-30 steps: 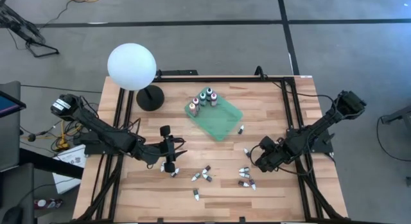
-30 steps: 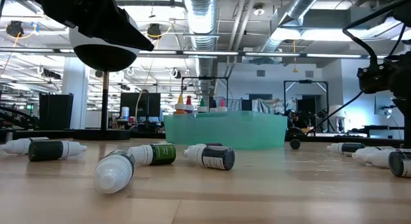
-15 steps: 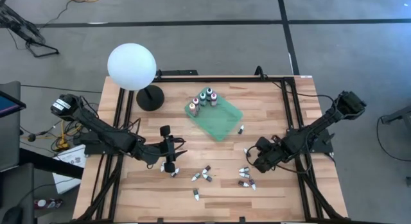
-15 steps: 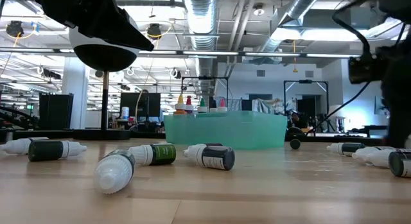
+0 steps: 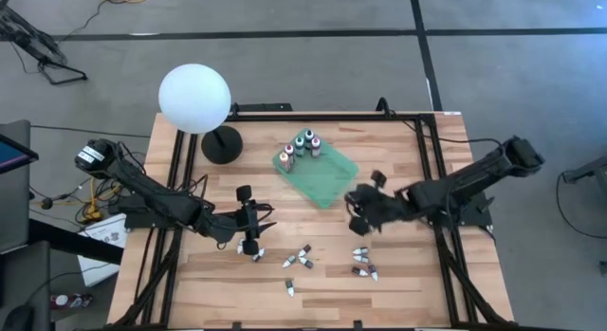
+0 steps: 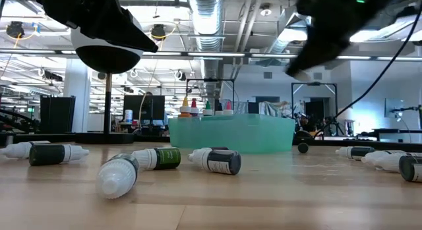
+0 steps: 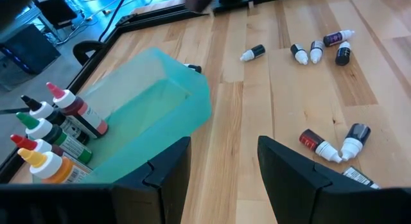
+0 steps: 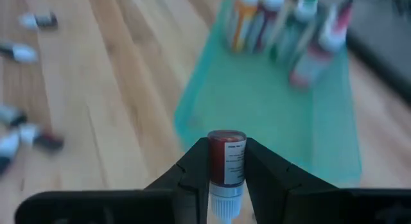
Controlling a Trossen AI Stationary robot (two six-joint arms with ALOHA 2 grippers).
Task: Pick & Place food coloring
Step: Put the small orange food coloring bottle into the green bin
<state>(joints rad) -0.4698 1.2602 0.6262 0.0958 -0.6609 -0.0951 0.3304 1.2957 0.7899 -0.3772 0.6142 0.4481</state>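
Note:
Several small food coloring bottles (image 5: pixel 302 259) lie on their sides on the wooden table, more of them at the near right (image 5: pixel 362 262). Taller capped bottles (image 5: pixel 300 145) stand upright in the far left corner of the green tray (image 5: pixel 327 179). My right gripper (image 5: pixel 359 213) hovers by the tray's near right corner, shut on a small dark red bottle (image 8: pixel 226 163). My left gripper (image 7: pixel 221 166) waits open above the table's near left part, with nothing between its fingers. My right gripper pinches the dark red bottle's body (image 8: pixel 226 161) between its two fingers (image 8: pixel 192 169), one on each side. The bottle lies across the fingers, white cap end (image 8: pixel 225 201) pointing down below them, flat bottom up. The fingers slant down toward the tray, and the bottle is lifted clear.
A white globe lamp (image 5: pixel 194 99) on a black base (image 5: pixel 222 144) stands at the far left. A black metal frame (image 5: pixel 425 122) runs around the table's sides. Bare wood lies between the tray and the lying bottles.
My right gripper has risen from the bottles at the near right and swung toward the tray, rolling its wrist as it went. The dark red bottle has come up off the table with it. My left arm has kept still.

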